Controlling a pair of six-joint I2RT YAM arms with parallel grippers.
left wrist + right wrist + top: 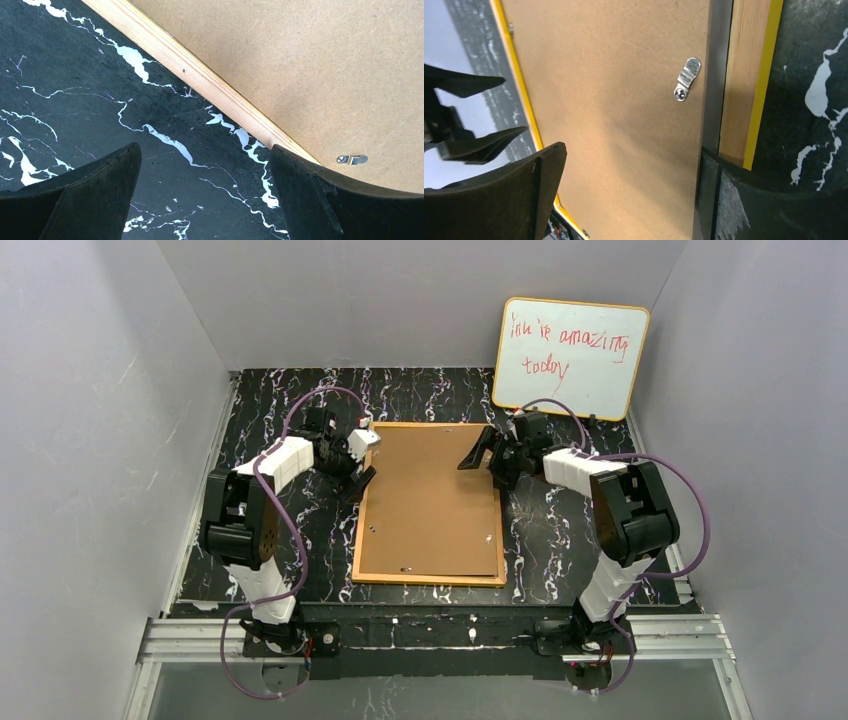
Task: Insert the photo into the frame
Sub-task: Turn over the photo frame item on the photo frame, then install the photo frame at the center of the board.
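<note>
The marble table [290, 540] holds the frame [430, 581] face down at its middle, between my arms, with a brown board [430, 500] filling its back. My left pincer [205, 160] gapes wide over the marble, just beside the frame's left rim. My right pincer [629, 150] — spread wide too — is over the board just inside the right rim, holding nothing — a small metal clip [686, 79] on the board below.
</note>
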